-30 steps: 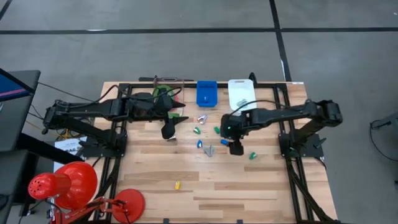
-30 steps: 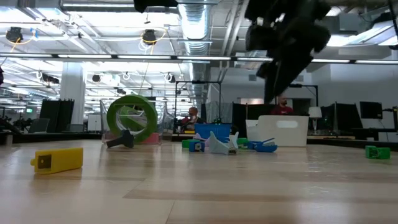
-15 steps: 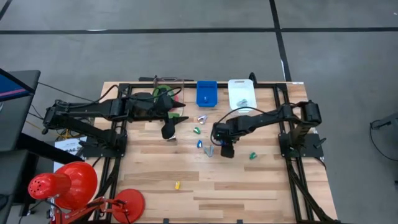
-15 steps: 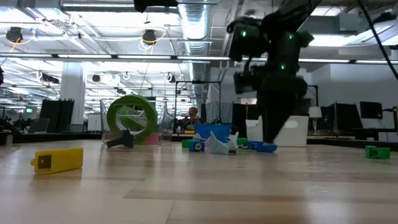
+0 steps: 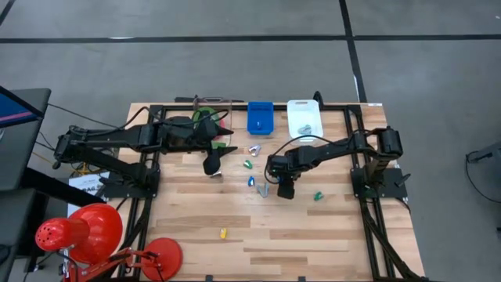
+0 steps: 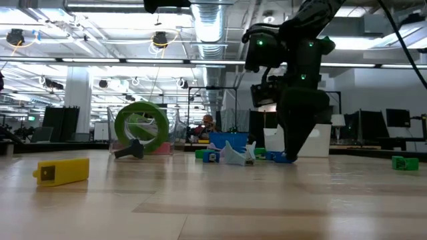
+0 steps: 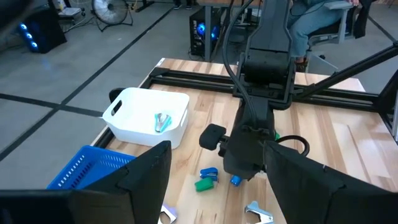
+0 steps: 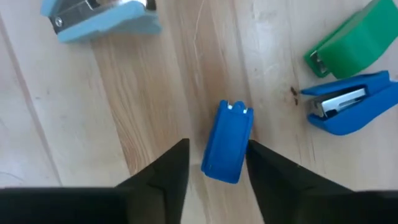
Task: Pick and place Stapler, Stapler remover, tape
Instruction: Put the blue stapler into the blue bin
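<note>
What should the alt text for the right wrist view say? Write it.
The right gripper points down at a wooden table, its two dark fingers straddling a small blue stapler. A light-blue stapler remover lies farther off, and a green stapler sits beside another blue one.

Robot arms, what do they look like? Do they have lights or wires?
Both arms are dark, nearly black, built of long thin links with chunky joints. The right arm has small green lights glowing near its wrist and black cables looping along it. The left arm has black cables too. Each ends in a gripper with two flat, dark, tapering fingers.
</note>
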